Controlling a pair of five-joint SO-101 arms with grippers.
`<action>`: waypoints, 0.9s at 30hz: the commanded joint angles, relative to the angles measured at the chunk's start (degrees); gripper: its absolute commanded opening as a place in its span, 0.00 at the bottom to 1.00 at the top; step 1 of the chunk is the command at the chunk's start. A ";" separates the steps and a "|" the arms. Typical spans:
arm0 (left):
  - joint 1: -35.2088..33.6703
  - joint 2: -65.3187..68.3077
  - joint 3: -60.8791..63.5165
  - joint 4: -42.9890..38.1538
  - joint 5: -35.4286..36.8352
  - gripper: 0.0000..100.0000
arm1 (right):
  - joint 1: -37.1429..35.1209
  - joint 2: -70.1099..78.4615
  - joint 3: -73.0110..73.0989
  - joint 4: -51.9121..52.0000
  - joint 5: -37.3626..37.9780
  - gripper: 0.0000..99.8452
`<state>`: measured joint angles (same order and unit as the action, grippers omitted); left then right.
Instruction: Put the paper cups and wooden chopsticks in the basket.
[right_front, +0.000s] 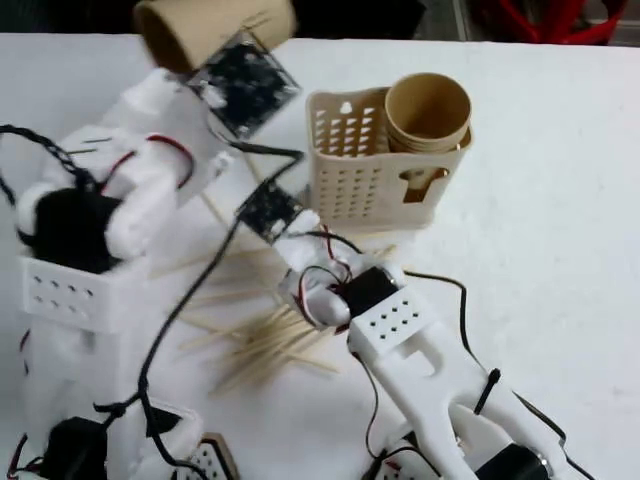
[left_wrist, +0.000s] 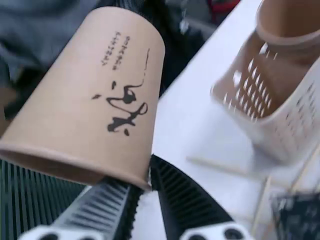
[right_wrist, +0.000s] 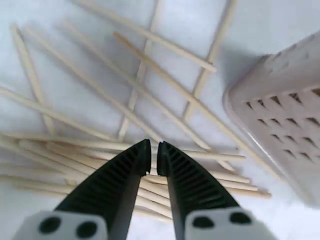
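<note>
The left jaws are clamped on the rim of a paper cup (left_wrist: 95, 95), which sticks out from their tips tilted, its base pointing away from them and its mouth toward them, clear of the bench (right_front: 560, 250). Ahead of these jaws and off to one side stands the basket (left_wrist: 280, 125), apart from the held cup. A second cup (right_front: 428, 110) sits upright inside the basket at one end. The right jaws are together, with only a thin slit between their tips and nothing held in it. They point down at the wooden chopsticks (right_wrist: 100, 90), which lie loose and crossed on the bench directly under and ahead of the tips. Whether the tips touch any stick cannot be told. The basket's perforated wall stands close beside the right jaws, and a few sticks run right up to its foot.
</note>
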<state>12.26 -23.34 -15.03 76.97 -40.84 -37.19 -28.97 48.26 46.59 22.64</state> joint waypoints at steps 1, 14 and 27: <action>6.20 -0.31 -2.55 -5.63 0.18 0.02 | 0.40 -0.40 1.32 -3.91 3.60 0.04; 16.84 17.54 -7.21 -4.92 -8.97 0.02 | 0.31 -0.31 6.95 -13.49 3.78 0.04; 16.84 43.56 -46.24 18.81 -12.31 0.10 | 0.31 -0.31 7.30 -13.67 3.78 0.04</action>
<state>28.09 17.36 -51.16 91.91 -52.26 -37.19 -28.97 56.00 33.76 25.98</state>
